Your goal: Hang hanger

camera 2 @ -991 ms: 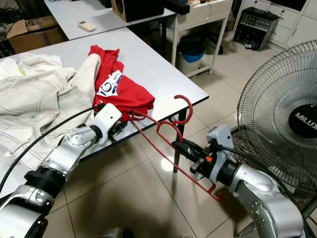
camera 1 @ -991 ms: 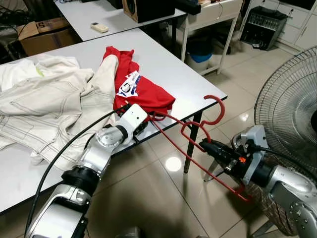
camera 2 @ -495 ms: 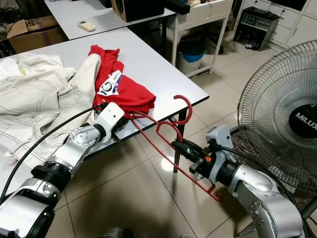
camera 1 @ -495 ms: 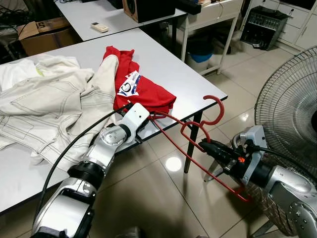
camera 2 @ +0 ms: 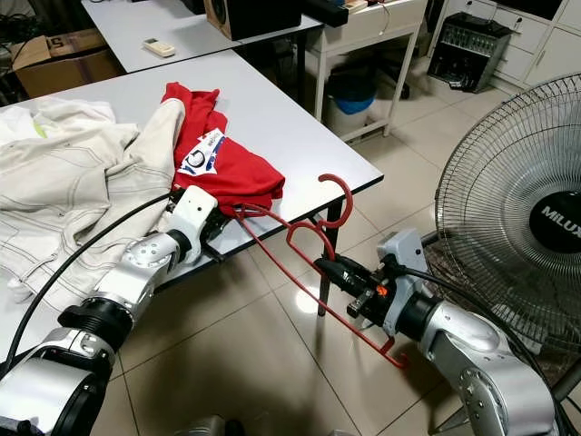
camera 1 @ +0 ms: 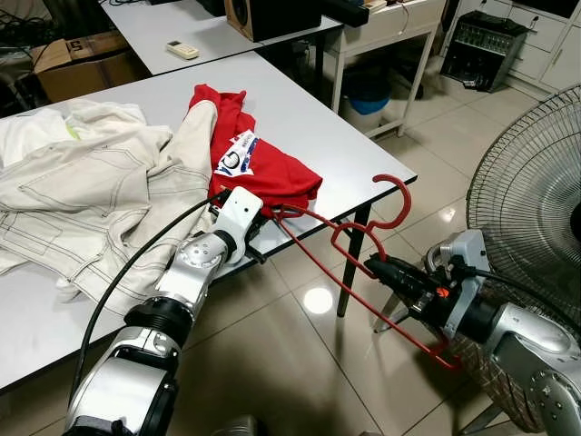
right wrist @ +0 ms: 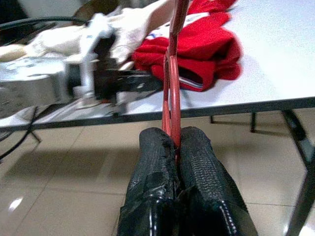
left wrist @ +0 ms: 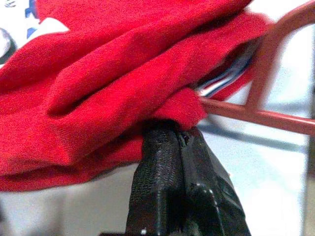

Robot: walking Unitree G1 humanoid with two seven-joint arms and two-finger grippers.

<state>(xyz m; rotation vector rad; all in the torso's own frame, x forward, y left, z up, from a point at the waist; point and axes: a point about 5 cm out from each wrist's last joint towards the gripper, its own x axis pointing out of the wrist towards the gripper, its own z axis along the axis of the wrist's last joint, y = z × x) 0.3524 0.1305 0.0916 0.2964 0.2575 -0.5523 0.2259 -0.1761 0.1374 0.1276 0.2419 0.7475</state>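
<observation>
Two closed end effectors work together: right end effector (camera 1: 374, 266) clamps the red hanger (camera 1: 363, 272), left end effector (left wrist: 172, 135) pinches the red shirt (camera 1: 263, 168) at the desk (camera 1: 318, 118) edge; a tug could drag it floorward.

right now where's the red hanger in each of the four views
Left eye view: red hanger right of centre, off the table corner.
Right eye view: centre, same spot.
Left wrist view: its bars beside the red shirt.
Right wrist view: edge-on between the right gripper fingers.
Shared landmark: the red shirt.
</observation>
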